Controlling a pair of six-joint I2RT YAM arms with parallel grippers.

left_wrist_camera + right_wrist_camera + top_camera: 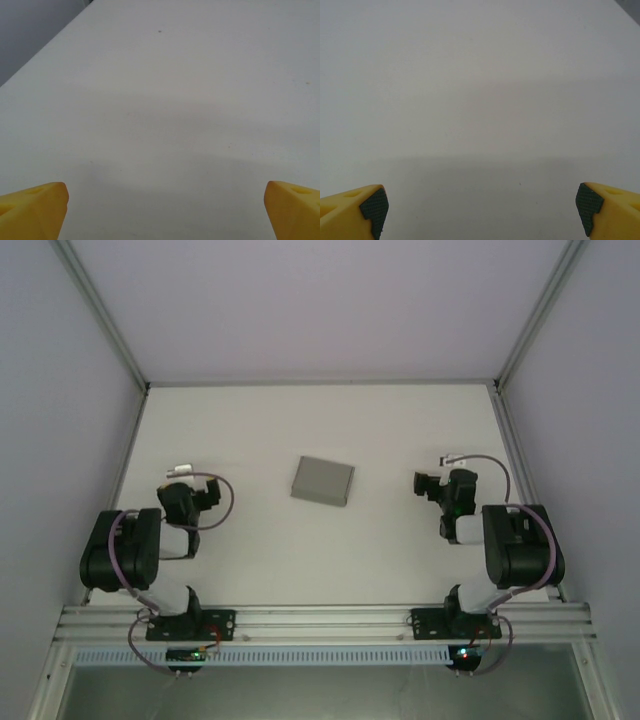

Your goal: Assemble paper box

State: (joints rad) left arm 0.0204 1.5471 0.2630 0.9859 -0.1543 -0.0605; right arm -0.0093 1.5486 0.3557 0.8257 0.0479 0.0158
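**A:** Top external view, biggest things first: white surface (250,560), with the left arm (125,550) and right arm (520,545) folded low by the near edge. Where is the paper box (323,480)?

**B:** It lies flat mid-surface, between the two arms and well apart from each. It looks like a closed grey rectangle, not a spread sheet.

**A:** Long axis?

**B:** Roughly left to right, a little skewed, so its short ends face the arms.

**A:** Which arm is nearer?

**B:** Hard to split. The right gripper (481,196) may be slightly closer. The box lies to its left, and to the right of the left gripper (165,192).

**A:** Jaws?

**B:** Both are spread wide and hold nothing. The yellow fingertips (45,205) hang over bare surface. I'd judge either arm must swing inward before any grasp.
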